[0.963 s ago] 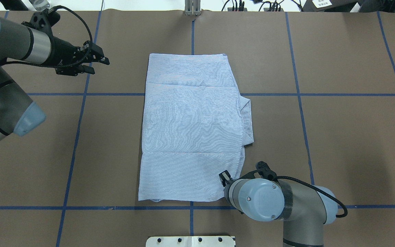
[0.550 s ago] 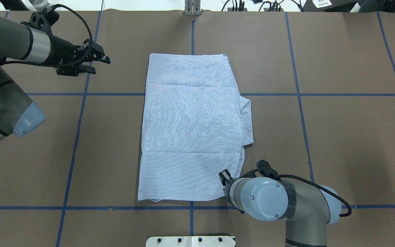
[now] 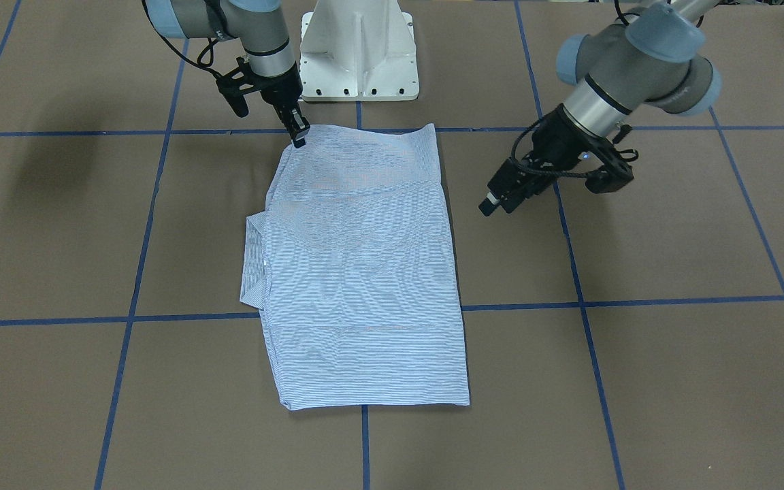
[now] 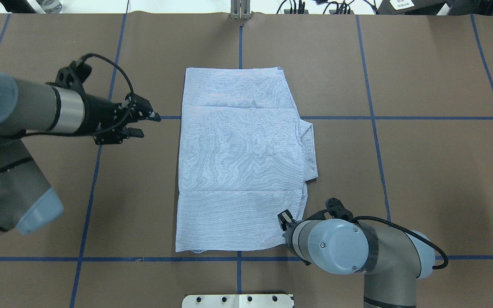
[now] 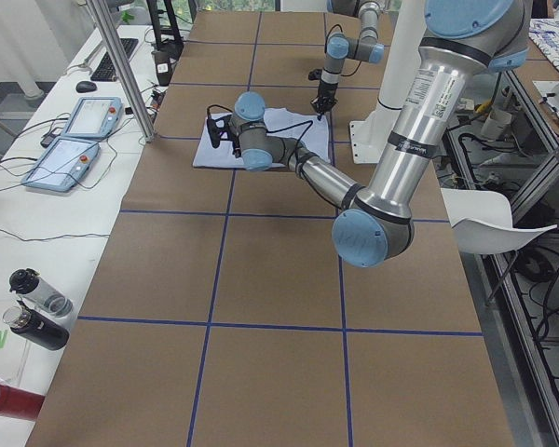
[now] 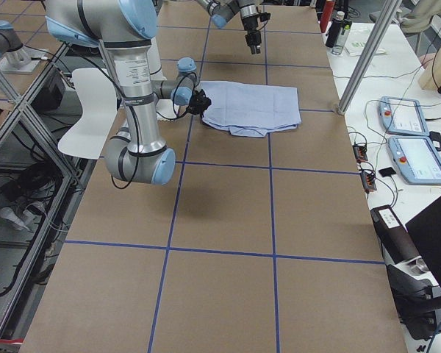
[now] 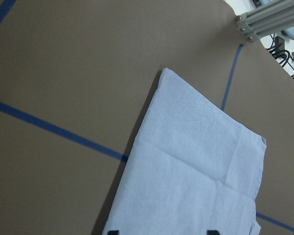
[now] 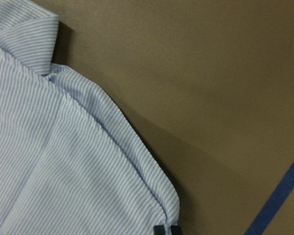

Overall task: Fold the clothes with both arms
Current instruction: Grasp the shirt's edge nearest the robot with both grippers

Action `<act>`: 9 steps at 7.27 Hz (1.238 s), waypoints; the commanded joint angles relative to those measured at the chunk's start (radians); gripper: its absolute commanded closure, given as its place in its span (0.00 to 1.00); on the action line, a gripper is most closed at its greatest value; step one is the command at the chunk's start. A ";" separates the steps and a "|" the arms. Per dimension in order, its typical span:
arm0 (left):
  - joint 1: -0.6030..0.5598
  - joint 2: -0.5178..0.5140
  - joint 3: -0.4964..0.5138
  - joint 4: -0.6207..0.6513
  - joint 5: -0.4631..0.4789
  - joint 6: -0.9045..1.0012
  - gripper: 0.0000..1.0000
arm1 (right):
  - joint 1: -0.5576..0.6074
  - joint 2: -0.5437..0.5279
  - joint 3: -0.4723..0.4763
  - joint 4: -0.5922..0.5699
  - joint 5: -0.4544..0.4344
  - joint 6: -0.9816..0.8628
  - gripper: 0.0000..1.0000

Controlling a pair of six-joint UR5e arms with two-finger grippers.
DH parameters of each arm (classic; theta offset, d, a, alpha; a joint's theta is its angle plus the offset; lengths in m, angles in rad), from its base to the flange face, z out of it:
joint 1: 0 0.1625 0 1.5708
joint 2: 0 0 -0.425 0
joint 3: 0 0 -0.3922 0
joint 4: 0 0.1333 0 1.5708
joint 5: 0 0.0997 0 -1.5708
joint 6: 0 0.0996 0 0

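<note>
The clothes are one light blue-and-white striped shirt (image 4: 238, 158) (image 3: 358, 272), lying folded into a flat rectangle at the table's middle, a sleeve (image 4: 310, 149) poking out on the right. My right gripper (image 3: 299, 138) (image 8: 166, 230) is low at the shirt's near right corner and shut on the hem there; in the overhead view the wrist hides most of it. My left gripper (image 4: 144, 124) (image 3: 497, 201) hovers open a short way left of the shirt's left edge, touching nothing. The left wrist view looks down on the shirt's far corner (image 7: 196, 171).
The brown table cover carries a grid of blue tape lines (image 4: 372, 117). The white pedestal base (image 3: 358, 47) stands at the robot's side of the table. An aluminium post (image 4: 240, 10) rises at the far edge. Control tablets (image 5: 74, 140) and bottles (image 5: 33, 307) lie beyond it.
My left arm has swung from the far left toward me and rightward, closer to the shirt's left edge. The right arm shifted slightly right, and the shirt's near edge moved a little with it.
</note>
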 commanded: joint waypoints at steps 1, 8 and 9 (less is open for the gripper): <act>0.227 0.054 -0.070 0.000 0.197 -0.134 0.33 | 0.000 -0.029 0.024 0.001 0.002 -0.002 1.00; 0.475 0.090 -0.013 -0.001 0.349 -0.215 0.44 | 0.000 -0.029 0.029 0.000 0.006 -0.002 1.00; 0.479 0.085 -0.008 -0.001 0.349 -0.215 0.46 | 0.000 -0.029 0.029 0.001 0.008 -0.002 1.00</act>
